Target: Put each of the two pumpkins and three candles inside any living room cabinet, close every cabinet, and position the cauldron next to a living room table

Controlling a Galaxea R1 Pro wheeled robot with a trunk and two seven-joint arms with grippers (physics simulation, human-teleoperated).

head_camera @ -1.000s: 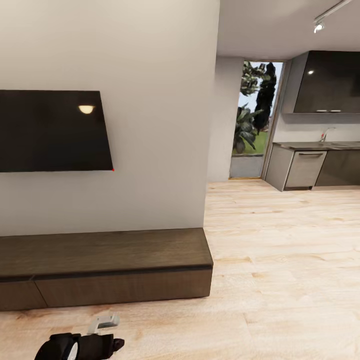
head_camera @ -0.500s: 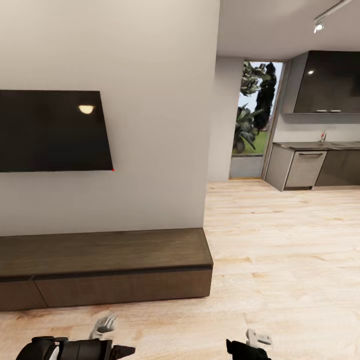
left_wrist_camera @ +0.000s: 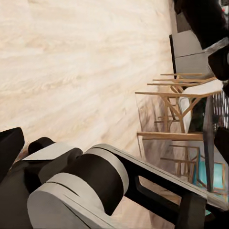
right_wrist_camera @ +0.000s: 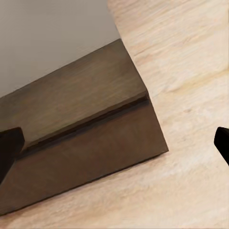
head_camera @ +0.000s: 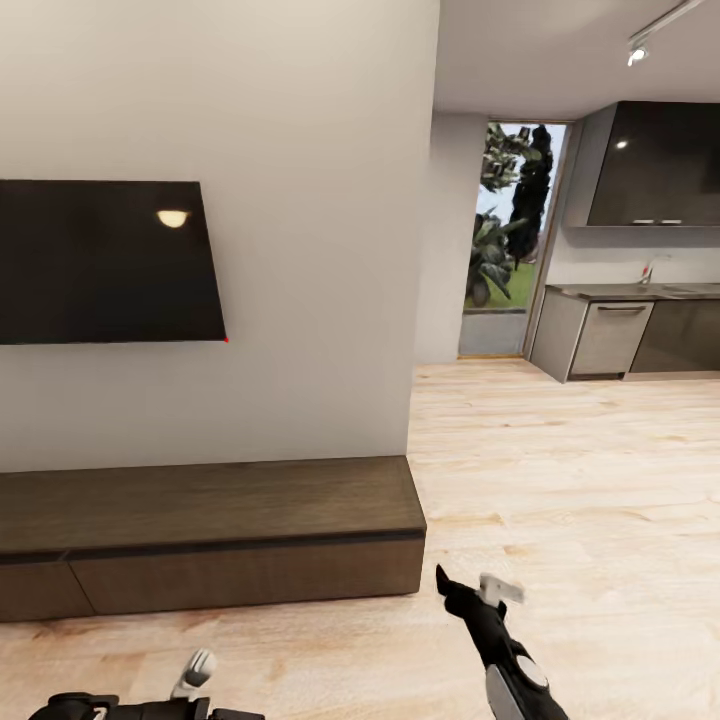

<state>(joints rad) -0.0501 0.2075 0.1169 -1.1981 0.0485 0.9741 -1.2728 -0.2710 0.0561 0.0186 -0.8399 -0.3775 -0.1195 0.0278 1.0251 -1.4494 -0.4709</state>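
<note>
With both drawers shut, the cabinet [head_camera: 210, 535] stands against the wall just ahead of the raised right end effector [head_camera: 470, 590], fingers spread wide and empty, so opening a drawer looks next.

Bare wooden floor [head_camera: 560, 520] lies open from twelve to three o'clock. The long dark cabinet [head_camera: 210, 535], drawers shut, blocks ten to twelve o'clock against the wall [head_camera: 300, 200], beneath the television [head_camera: 100, 262].
</note>
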